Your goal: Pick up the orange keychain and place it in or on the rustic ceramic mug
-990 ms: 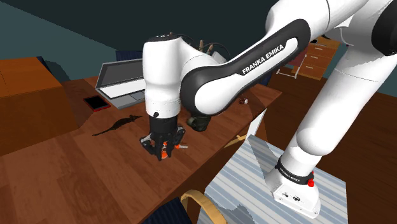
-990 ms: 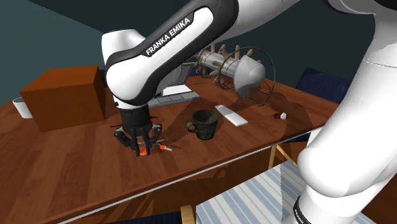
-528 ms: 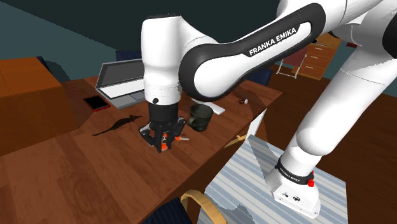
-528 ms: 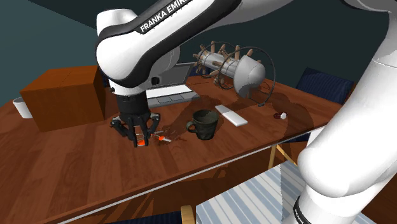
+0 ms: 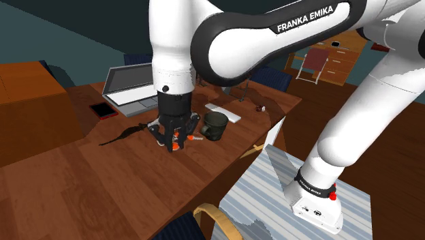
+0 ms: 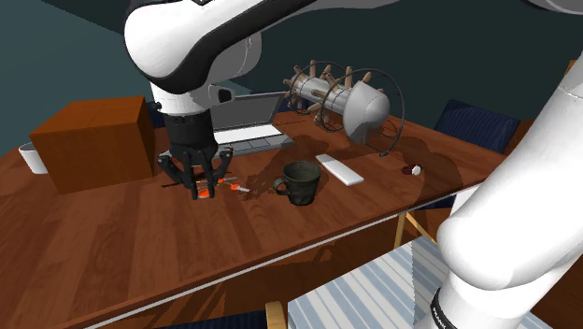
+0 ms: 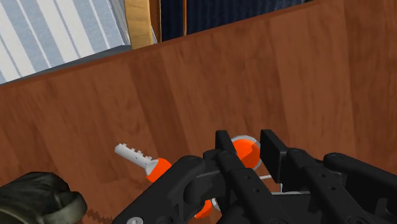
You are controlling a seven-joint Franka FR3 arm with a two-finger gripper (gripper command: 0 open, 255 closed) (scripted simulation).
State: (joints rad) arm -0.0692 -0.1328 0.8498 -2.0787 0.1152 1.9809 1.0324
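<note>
My black gripper [image 5: 176, 144] is shut on the orange keychain [image 5: 177, 143] and holds it a little above the brown wooden table [image 5: 122, 184]. In the wrist view the round orange fob [image 7: 245, 151] sits clasped between my fingers [image 7: 223, 148], and a silver key [image 7: 133, 154] hangs out to the side. The dark, rough-glazed mug [image 5: 216, 125] stands upright on the table just to the shoulder view's right of the gripper. In the second exterior view the gripper [image 6: 200, 191] hangs left of the mug [image 6: 301, 181], with the key [image 6: 238, 189] pointing toward it.
An open laptop [image 5: 129, 88], a red phone [image 5: 103, 110] and a dark lizard figure [image 5: 126, 134] lie behind the gripper. A brown box [image 6: 93, 140], a white cup [image 6: 34, 157], a white remote [image 6: 339, 169] and a spoked wheel ornament [image 6: 341, 101] share the table. A chair back [image 5: 218, 221] stands at the near edge.
The arm has risen, carrying the keychain up off the table. It has drifted slightly toward the laptop side. The fingers stayed shut on it.
</note>
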